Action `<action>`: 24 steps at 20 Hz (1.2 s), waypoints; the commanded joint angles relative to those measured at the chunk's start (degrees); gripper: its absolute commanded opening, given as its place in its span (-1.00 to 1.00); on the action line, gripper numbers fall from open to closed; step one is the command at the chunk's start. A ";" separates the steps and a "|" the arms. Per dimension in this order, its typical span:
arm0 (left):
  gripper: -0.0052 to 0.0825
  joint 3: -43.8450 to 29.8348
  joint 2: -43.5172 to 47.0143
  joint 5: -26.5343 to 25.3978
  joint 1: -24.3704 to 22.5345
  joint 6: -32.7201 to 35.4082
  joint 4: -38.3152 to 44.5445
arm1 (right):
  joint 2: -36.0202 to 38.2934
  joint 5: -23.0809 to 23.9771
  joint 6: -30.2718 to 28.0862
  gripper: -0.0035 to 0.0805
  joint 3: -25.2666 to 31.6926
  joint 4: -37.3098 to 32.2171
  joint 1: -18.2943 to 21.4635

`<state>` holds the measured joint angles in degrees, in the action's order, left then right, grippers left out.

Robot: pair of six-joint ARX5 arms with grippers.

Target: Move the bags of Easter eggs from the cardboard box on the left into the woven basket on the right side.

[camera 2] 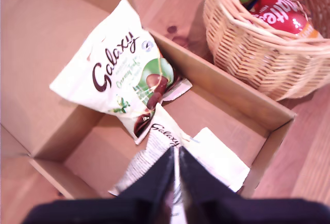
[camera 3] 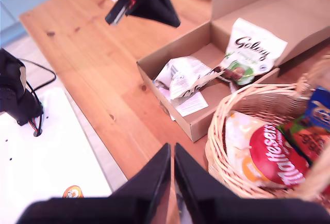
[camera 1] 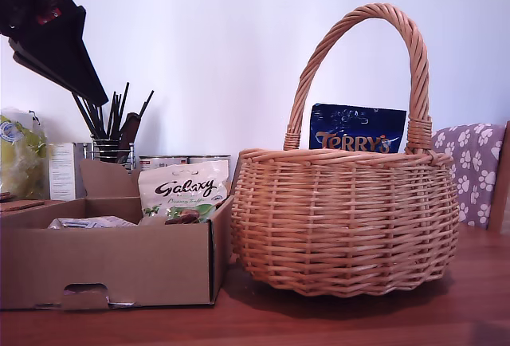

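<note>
The cardboard box [camera 1: 119, 262] stands at the exterior view's left. A white Galaxy bag [camera 1: 183, 190] leans upright in it, and a second crumpled Galaxy bag [camera 2: 160, 149] lies flat beside it. The woven basket [camera 1: 343, 218] at the exterior view's right holds the blue Terry's bag [camera 1: 356, 129] and the red Maltesers bag [camera 3: 273, 154]. My first gripper [camera 2: 176, 182] hangs shut and empty above the box, seen high in the exterior view's upper left [camera 1: 96, 92]. My second gripper [camera 3: 172, 177] is shut on nothing, above the table beside the basket's rim [camera 3: 227, 108].
A yellow-green crinkly bag [camera 1: 20, 155], a holder of dark utensils [camera 1: 111, 147] and tins stand behind the box. A paw-print chair cover [camera 1: 476, 171] shows at the exterior view's right. A paper sheet [camera 3: 192, 103] lies in the box. A black device [camera 3: 15, 95] sits off the table.
</note>
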<state>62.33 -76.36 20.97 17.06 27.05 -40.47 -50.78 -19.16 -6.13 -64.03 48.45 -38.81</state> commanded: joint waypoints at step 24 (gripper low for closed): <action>0.85 -1.01 -24.28 -19.91 6.84 -29.03 0.72 | 1.84 -0.42 -1.88 -0.95 -0.20 -1.95 -0.57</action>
<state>62.35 -98.02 0.99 23.94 -1.41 -39.13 -49.08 -19.18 -7.62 -64.03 46.74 -39.09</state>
